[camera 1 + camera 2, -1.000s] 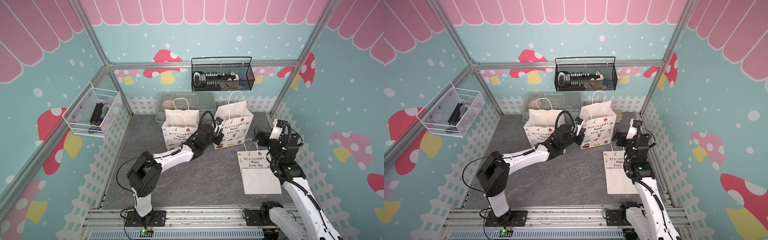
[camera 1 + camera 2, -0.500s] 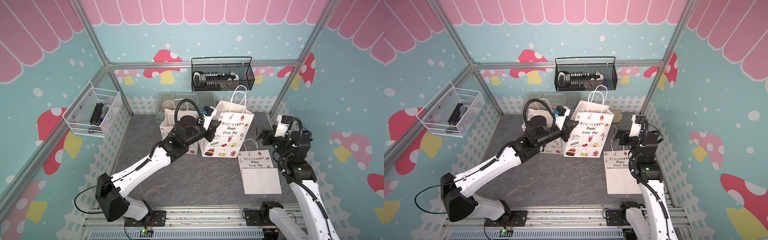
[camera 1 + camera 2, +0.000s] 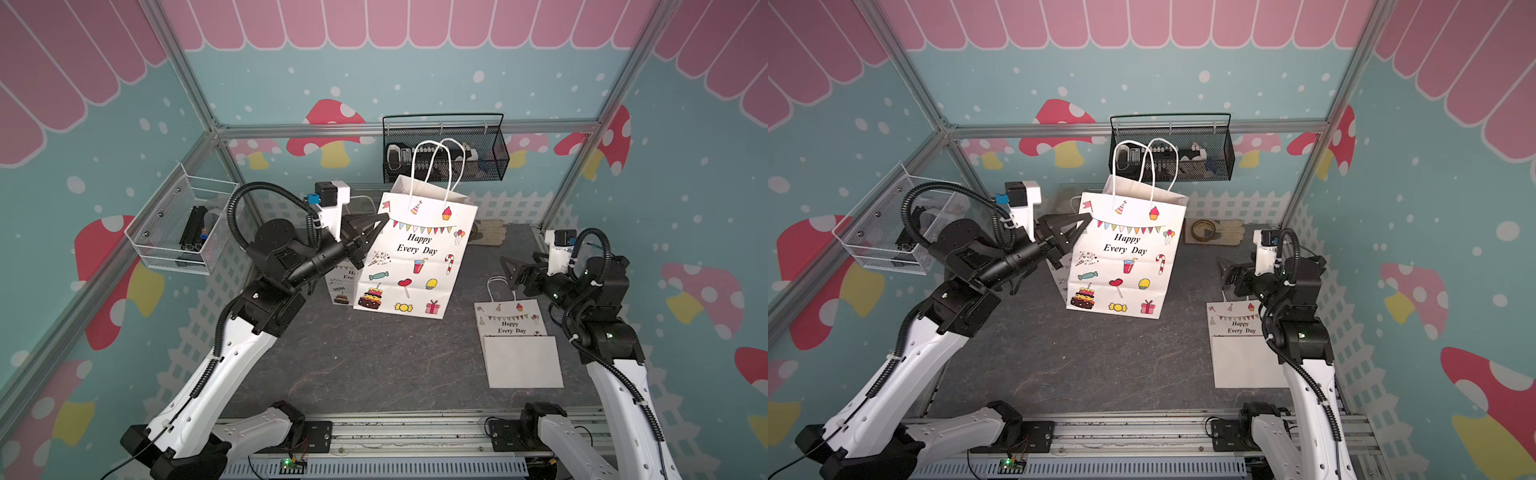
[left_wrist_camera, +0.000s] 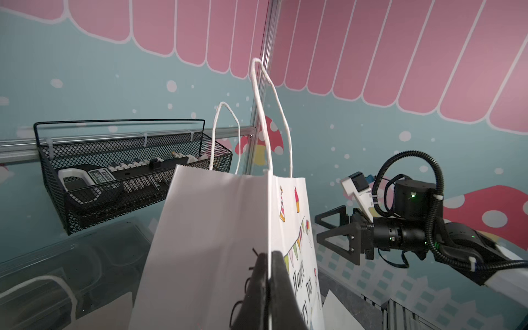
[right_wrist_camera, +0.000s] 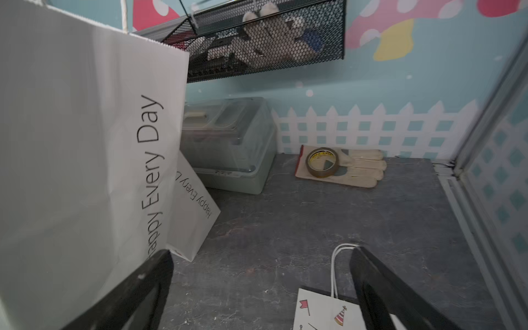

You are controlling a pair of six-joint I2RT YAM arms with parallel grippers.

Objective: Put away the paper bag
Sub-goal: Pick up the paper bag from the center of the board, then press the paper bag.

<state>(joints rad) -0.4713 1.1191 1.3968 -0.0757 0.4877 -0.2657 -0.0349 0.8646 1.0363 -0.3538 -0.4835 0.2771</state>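
Item: paper bag (image 3: 411,257), printed "Happy Every Day", centre of the frame in both top views. It is upright with a slight lean, long axis vertical, cord handles up and crossing in front of the black mesh basket (image 3: 444,149). Held by your left gripper (image 3: 381,222): the fingers (image 4: 278,274) are closed flat on the bag's upper left corner, along the fold between front panel and side. The bag hangs to the right of that pinch and looks lifted off the worktop (image 3: 374,361), though its bottom edge is hard to judge. Your right gripper (image 4: 317,230), at mid right of the frame, has its fingers spread wide and empty. It points toward the bag's far side edge, near it but apart, so it is the nearer free arm for a second hold. A one-corner pinch will likely let the bag swing or crease. Nearby: a second standing bag (image 3: 343,282) just behind the held one, lower left of it; a flat folded bag (image 3: 515,345) at lower right, probably the model for stowing; a grey lidded box (image 5: 228,143), tape roll (image 5: 321,163) and glove (image 5: 360,168) along the back. The centre of the worktop is bare, with room to lower.
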